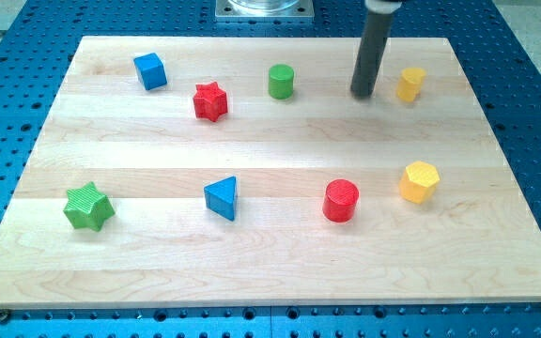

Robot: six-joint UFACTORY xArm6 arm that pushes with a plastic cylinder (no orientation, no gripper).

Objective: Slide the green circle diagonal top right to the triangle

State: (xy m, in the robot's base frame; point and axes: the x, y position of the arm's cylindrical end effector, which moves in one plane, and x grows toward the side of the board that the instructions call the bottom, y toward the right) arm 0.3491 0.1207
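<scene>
The green circle [281, 82] stands near the view's top, a little left of centre-right. The blue triangle [222, 198] lies lower down, below and left of the green circle. My tip [363, 95] rests on the board to the right of the green circle, about two and a half block widths away, and just left of a small yellow block [410, 84]. The dark rod rises from the tip to the view's top edge.
A blue cube [149, 70] and a red star [210, 101] lie at the top left. A green star [88, 207] sits at the lower left. A red cylinder [341, 200] and a yellow hexagon [419, 181] lie at the lower right. The wooden board [270, 272] sits on a blue perforated table.
</scene>
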